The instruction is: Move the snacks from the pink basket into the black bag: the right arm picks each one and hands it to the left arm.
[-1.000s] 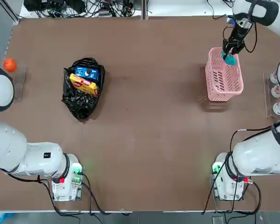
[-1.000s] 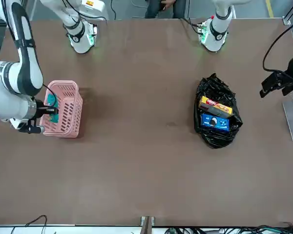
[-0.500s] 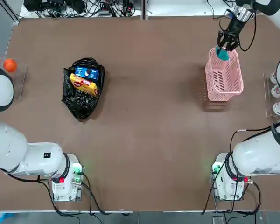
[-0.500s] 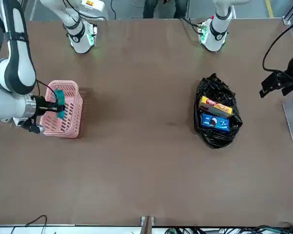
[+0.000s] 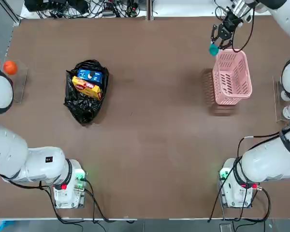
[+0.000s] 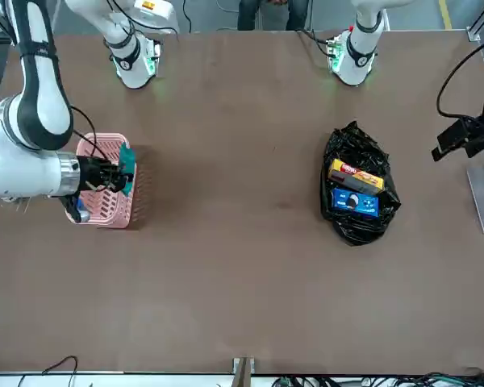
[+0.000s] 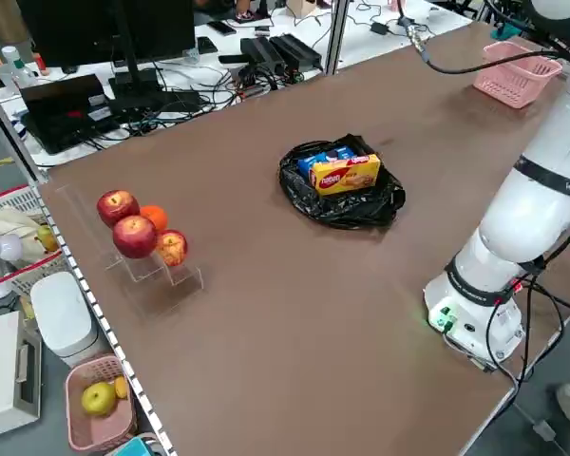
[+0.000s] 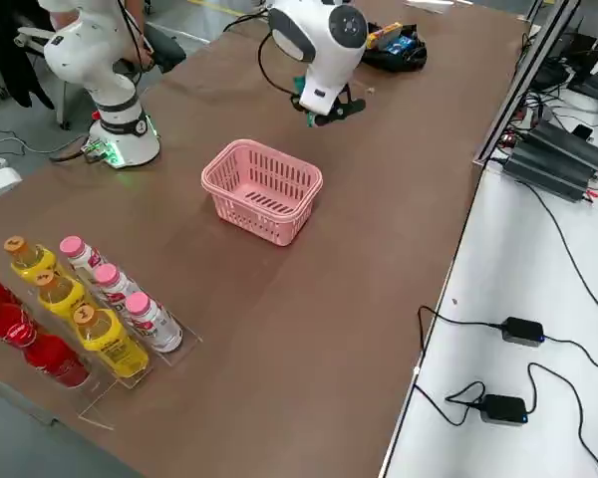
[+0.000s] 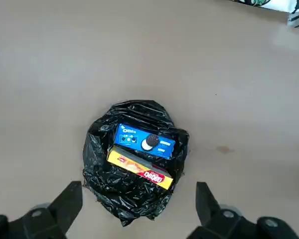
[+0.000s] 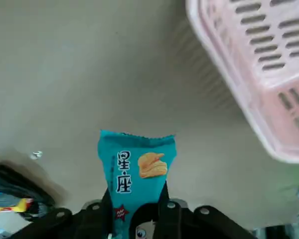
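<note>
Beside pink basket (image 5: 231,76), right end effector (image 5: 215,42) pinches teal packet (image 5: 213,49) aloft; left end effector (image 6: 465,139) spread, idle near black bag (image 5: 84,91).

Things around the brown table (image 5: 154,135) that stand apart from the work

At one side a clear stand (image 7: 161,271) holds 3 red apples (image 7: 135,236) and 1 orange (image 7: 153,217); below it a pink bin (image 7: 95,413) holds a yellow-green fruit. At the other side a clear rack (image 8: 100,354) carries bottles in rows: pink-capped white ones (image 8: 151,321), yellow ones (image 8: 105,339) and red ones (image 8: 50,358). A side bench holds black power adapters (image 8: 523,330) and cables.
</note>
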### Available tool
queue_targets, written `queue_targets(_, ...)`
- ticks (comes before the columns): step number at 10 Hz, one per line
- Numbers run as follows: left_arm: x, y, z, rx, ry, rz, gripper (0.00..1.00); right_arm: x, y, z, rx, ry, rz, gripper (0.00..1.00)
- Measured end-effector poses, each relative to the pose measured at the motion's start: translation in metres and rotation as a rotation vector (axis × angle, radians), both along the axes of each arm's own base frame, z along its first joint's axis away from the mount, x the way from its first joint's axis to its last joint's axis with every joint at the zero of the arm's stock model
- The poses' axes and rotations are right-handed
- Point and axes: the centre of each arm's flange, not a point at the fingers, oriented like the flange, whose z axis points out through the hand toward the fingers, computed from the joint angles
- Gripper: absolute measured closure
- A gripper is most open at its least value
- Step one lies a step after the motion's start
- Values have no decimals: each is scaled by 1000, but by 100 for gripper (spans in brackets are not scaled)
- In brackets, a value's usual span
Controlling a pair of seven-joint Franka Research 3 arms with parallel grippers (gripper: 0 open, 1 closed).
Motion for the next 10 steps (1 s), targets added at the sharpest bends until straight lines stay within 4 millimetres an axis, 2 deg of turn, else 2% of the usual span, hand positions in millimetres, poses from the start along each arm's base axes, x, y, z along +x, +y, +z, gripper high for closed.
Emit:
queue_targets(1,2,-12,-8,-18,26,39,0,0,17,6,8,24,-41,65)
queue_targets(2,5,-35,-21,-25,58,55,0,-1,35,10,10,46,-69,65)
queue_targets(4,9,-93,-39,-36,99,78,0,0,68,24,35,87,-158,65)
queue_targets(6,-3,-153,-34,-67,98,98,0,1,108,38,44,104,-260,65)
queue_targets(8,-12,-196,-20,-150,76,145,0,-1,150,40,50,125,-368,66)
queue_targets(10,-23,-237,-7,-214,47,227,0,0,178,44,55,168,-459,67)
